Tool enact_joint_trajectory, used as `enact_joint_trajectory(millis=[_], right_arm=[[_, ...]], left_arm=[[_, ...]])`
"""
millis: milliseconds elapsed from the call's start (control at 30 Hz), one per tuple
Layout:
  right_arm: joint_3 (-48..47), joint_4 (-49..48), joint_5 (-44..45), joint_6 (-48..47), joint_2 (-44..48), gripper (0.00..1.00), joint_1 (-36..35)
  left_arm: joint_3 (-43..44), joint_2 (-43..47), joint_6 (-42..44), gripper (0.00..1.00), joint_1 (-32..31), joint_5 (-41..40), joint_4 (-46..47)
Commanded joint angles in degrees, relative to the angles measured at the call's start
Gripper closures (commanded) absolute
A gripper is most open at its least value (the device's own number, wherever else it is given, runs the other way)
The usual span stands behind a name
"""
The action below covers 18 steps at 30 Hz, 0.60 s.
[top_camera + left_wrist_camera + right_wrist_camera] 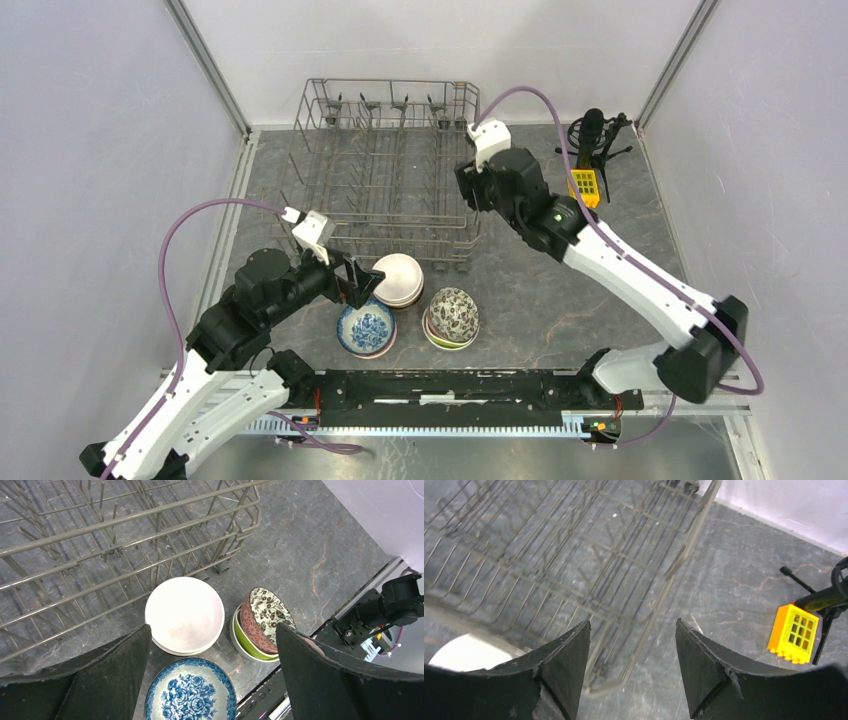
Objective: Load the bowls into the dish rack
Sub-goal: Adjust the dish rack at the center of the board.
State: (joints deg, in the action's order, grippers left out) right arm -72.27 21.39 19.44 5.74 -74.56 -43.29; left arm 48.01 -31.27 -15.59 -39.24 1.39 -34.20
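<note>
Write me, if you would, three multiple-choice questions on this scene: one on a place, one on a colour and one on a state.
1. Where do the bowls stand relative to the dish rack?
A inside it
B on the table, just outside its near side
C on top of its far wall

2. What colour are the flowers on the leftmost bowl in the top view?
A blue
B red
C yellow

3. How is the left gripper?
A shut on a white bowl
B shut on a rack wire
C open and empty

Answers:
1 B, since the piles sit on the table in front of the rack.
2 A, since blue flowers on white show in the top and left wrist views.
3 C, since its fingers stand wide apart above the bowls with nothing between them.
</note>
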Motion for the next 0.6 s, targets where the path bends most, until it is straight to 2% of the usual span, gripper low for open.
enact_joint_trajectory(millis=[0, 267, 567], right_arm=[[-8.4, -2.0, 2.7, -0.1, -7.6, 0.31, 4.1], [-19.5, -2.7, -2.1, 3.6, -20.5, 0.3, 11.1], [-27.0, -2.7, -5.1, 5.4, -29.4, 0.36, 14.7]], left_arm=[[0.0, -0.2, -1.5, 0.0, 0.3, -1.2, 0.7], [2.0, -2.6, -5.4, 0.0, 0.3, -11.0, 0.8], [9.4, -13.2, -6.3, 0.0, 0.3, -20.5, -1.0]])
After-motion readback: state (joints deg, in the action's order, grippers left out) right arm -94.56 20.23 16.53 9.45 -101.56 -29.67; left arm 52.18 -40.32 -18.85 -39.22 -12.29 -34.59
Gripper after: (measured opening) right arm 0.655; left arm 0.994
